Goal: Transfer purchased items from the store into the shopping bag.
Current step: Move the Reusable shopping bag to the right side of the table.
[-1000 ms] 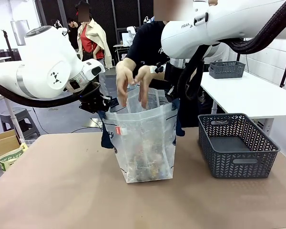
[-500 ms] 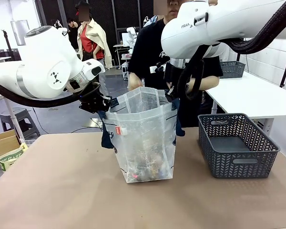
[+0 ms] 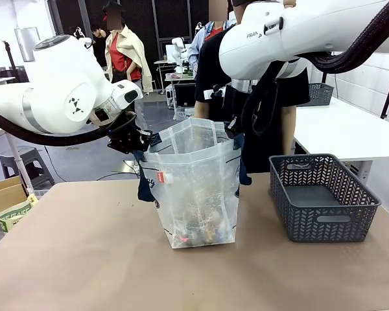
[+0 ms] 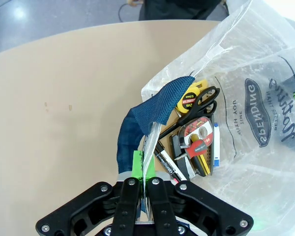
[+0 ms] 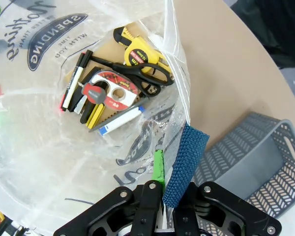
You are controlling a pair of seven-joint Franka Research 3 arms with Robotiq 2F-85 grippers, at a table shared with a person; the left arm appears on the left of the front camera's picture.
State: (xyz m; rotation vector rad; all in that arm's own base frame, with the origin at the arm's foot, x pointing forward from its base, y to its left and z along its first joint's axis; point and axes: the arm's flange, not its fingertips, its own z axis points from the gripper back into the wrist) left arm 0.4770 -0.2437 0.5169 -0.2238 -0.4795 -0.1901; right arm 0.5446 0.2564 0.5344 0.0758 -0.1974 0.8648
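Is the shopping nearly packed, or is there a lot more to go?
Looks nearly done. Already inside the translucent whitish plastic shopping bag: a yellow tape measure, black-handled scissors, a red tape dispenser and a black marker. In hand: the left gripper and the right gripper each pinch the bag's rim, holding its mouth open. Left: probably little, since the dark grey mesh basket beside it looks empty.

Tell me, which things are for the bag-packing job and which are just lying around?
For the job:
- see-through whitish plastic shopping bag with navy handles
- left hand and right hand, each shut on the bag's rim
- yellow tape measure, black-handled scissors and red tape dispenser, inside the bag
- dark grey mesh plastic basket

Just lying about:
- brown cardboard box
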